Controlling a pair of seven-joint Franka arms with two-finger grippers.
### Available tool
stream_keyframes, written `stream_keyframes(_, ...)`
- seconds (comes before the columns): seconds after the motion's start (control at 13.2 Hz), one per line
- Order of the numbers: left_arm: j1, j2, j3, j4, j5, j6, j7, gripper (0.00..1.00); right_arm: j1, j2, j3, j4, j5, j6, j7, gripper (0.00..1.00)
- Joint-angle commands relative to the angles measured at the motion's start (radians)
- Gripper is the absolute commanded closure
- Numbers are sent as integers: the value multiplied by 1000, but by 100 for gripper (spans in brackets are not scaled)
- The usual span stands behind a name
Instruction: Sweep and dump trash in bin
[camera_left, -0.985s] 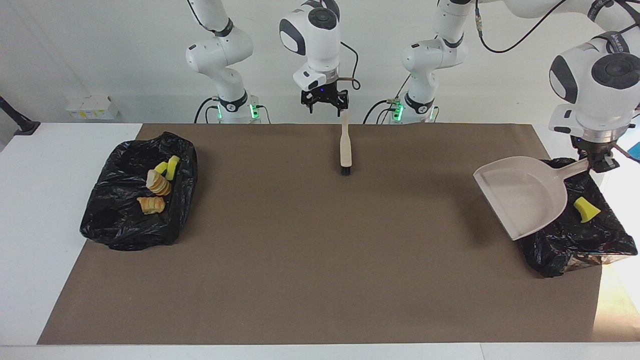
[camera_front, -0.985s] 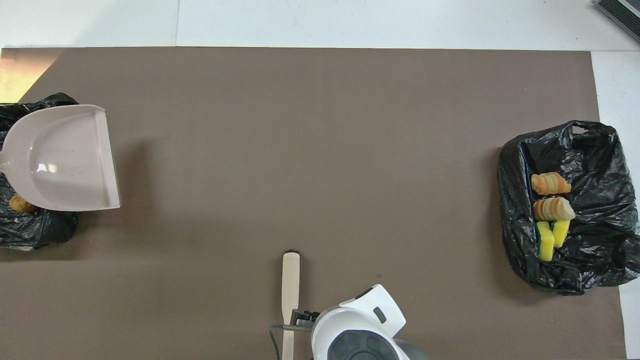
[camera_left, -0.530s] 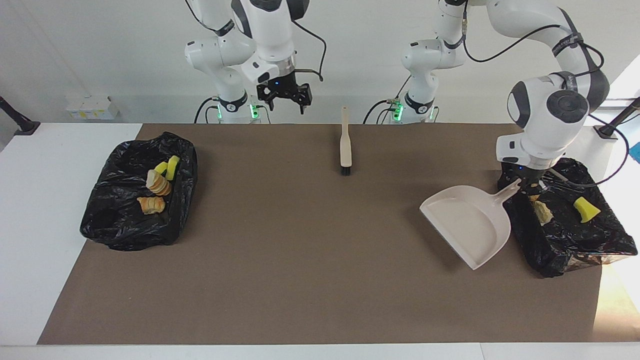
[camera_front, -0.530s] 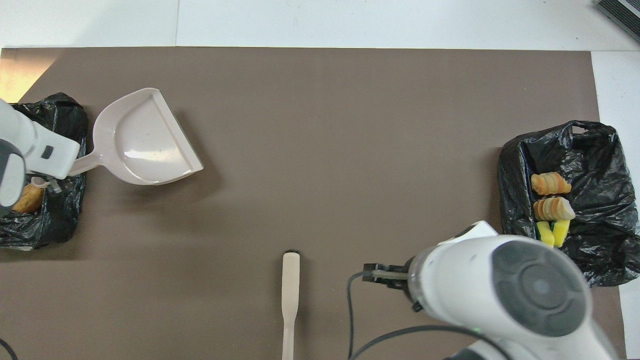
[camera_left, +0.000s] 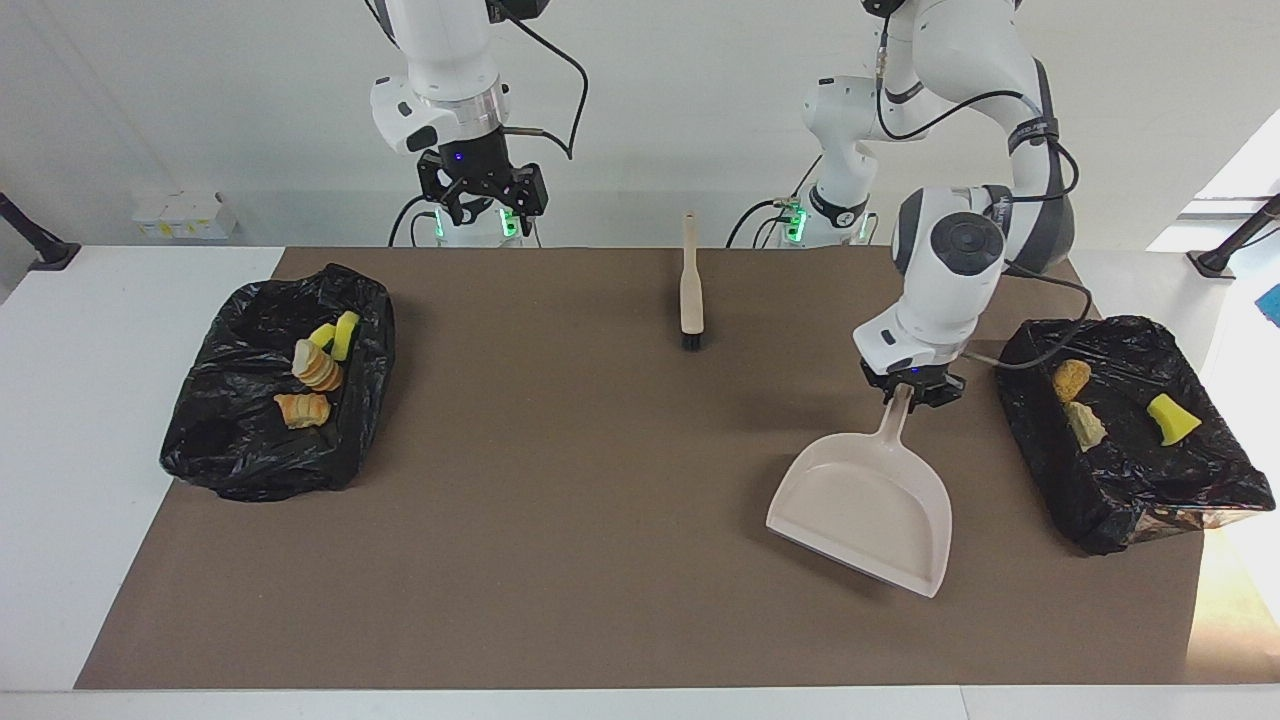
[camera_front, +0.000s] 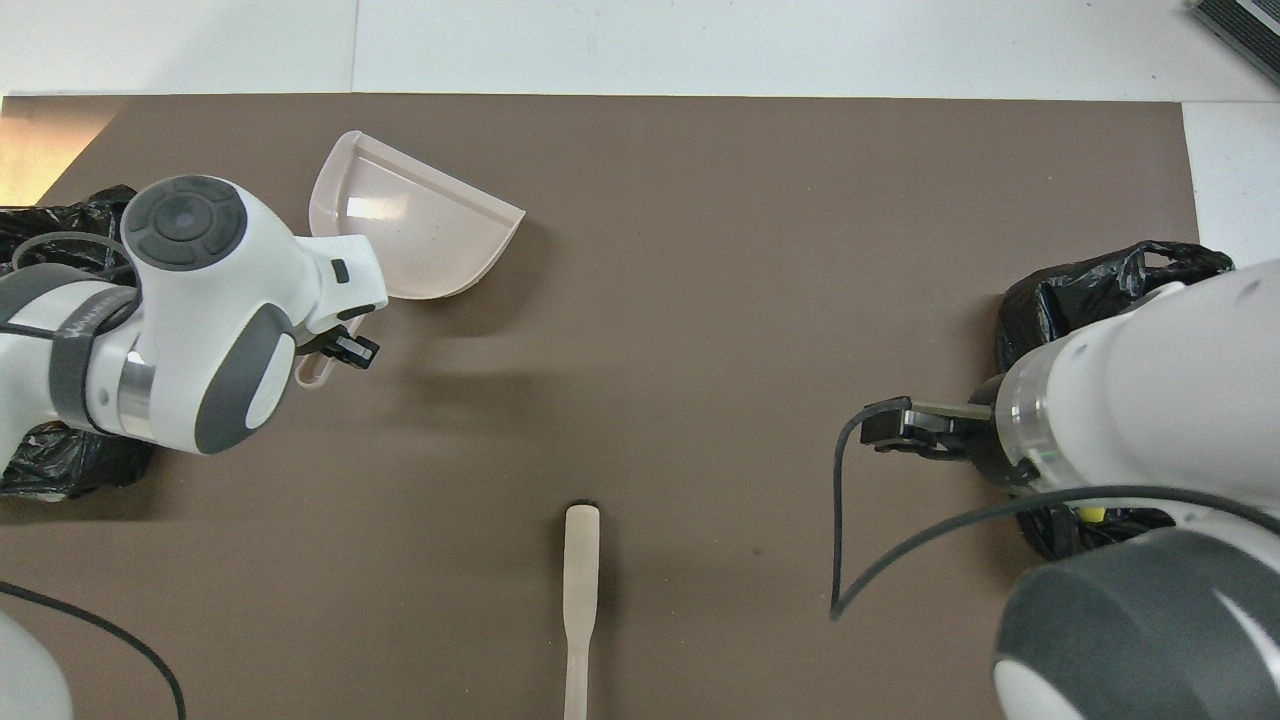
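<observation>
L gripper fingers clamped the handle of a beige plastic dustpan, pan hanging below them over brown bench. R gripper fingers spread wide, empty.

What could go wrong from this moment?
1. The left gripper holds the dustpan only by the handle's middle, so the pan might swing or slip.
2. The pan hangs beside the bin; a careless swing could hit it.
3. The brush lies alone on the mat; the right gripper waits open.

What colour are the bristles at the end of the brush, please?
Black, on the brush; the facing view shows them best.
</observation>
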Motion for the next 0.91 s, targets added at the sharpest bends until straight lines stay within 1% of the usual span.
stream_keyframes(0.0, -101, -13, 22, -16, -55, 27, -214, 100, -67, 103, 14, 159, -20, -90, -95, 0)
stream_keyframes(0.15, -163, -13, 22, -13, -127, 53, -278, 100, -76, 104, 14, 164, -19, -88, -135, 0)
stream_keyframes(0.3, -223, -8, 22, -7, -165, 93, -299, 100, -79, 104, 14, 161, -17, -87, -138, 0)
stream_keyframes(0.38, -268, 19, 23, -5, -185, 125, -351, 100, -85, 104, 14, 158, -16, -82, -140, 0)
stream_keyframes(0.45, -292, 44, 23, -8, -185, 160, -395, 100, -88, 104, 16, 158, -17, -82, -140, 0)
stream_keyframes(0.68, -324, 52, 22, -13, -191, 223, -560, 100, -87, 96, 16, 158, -16, -91, -140, 0)
stream_keyframes(0.83, -333, 58, 22, -19, -191, 251, -598, 100, -88, 94, 16, 159, -14, -85, -140, 0)
